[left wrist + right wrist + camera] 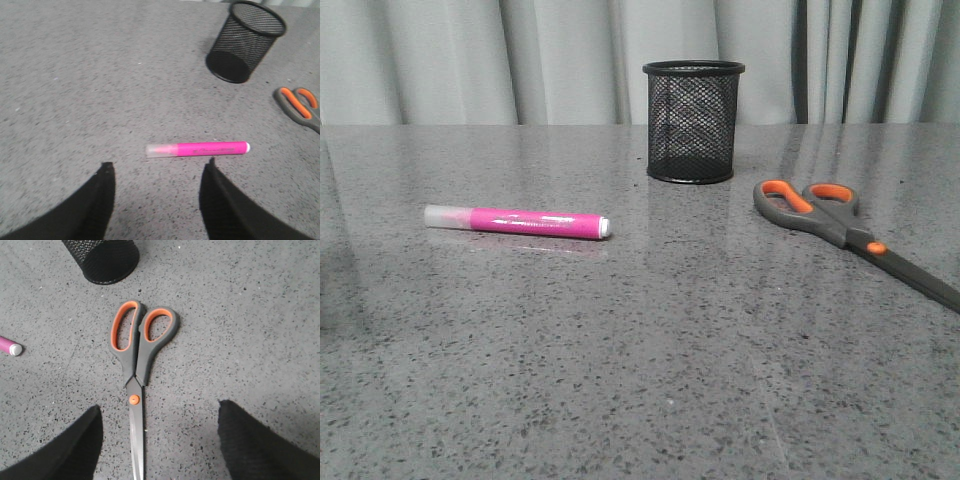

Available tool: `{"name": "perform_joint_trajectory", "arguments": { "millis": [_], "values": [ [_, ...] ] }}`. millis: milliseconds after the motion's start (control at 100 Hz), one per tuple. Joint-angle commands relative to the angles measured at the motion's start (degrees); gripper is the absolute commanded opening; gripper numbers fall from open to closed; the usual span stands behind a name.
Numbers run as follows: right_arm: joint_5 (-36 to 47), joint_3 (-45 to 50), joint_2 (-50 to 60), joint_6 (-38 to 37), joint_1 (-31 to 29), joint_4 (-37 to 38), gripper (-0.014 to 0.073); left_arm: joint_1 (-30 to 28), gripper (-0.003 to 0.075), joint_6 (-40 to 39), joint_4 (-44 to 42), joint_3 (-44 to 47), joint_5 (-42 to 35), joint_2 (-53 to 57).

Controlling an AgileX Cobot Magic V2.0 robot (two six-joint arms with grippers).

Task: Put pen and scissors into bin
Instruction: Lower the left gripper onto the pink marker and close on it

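On the grey speckled table (620, 380) the pen (517, 221) lies flat on the left side, its clear cap pointing left and its white end pointing right. The bin (693, 121) stands upright farther back, near the middle, in front of a pale curtain (470, 60). The scissors (850, 235) lie flat on the right side with the blades closed, the orange-lined handles toward the bin and the blades running off toward the right edge of the front view. All three things lie well apart from one another, and nothing is in the bin as far as the mesh shows. From the left wrist camera, the left gripper (157, 175) hangs above the table with its two dark fingers (100, 200) spread wide and holding nothing; the pen (197, 149) lies crosswise just beyond the fingertips, not touching them. The bin (246, 42) appears farther off in that view, and the scissor handles (300, 102) show at the edge. From the right wrist camera, the right gripper (160, 415) is likewise spread wide and holds nothing, its fingers (255, 440) standing on either side of the scissors (137, 365), whose blades run down between them, nearer one finger than the other. The base of the bin (105, 260) sits just past the handles, and the white end of the pen (11, 347) peeks in at the side.
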State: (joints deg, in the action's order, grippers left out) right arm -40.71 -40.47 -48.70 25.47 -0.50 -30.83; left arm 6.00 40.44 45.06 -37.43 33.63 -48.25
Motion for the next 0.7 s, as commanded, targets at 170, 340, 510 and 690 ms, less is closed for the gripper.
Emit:
{"name": "perform_joint_trajectory", "arguments": {
  "millis": [170, 340, 510, 690],
  "values": [
    [2.03, -2.1, -0.05, 2.36, 0.04, -1.64, 0.0465, -0.15, 0.0384, 21.0, 7.07, -9.64, 10.57, -11.92],
    [2.03, -2.1, -0.05, 2.47, 0.04, -1.64, 0.0465, 0.94, 0.0384, 37.11, 7.07, -16.04, 18.7, -21.63],
    [1.67, -2.1, -0.05, 3.12, 0.04, -1.64, 0.0465, 5.38, 0.0384, 57.77, 6.85, -20.97, 21.75, -30.64],
    [1.58, -2.1, -0.05, 3.48, 0.04, -1.64, 0.0465, 8.84, 0.0384, 64.31, 6.64, -25.8, 21.28, -38.29]
  ]
}}
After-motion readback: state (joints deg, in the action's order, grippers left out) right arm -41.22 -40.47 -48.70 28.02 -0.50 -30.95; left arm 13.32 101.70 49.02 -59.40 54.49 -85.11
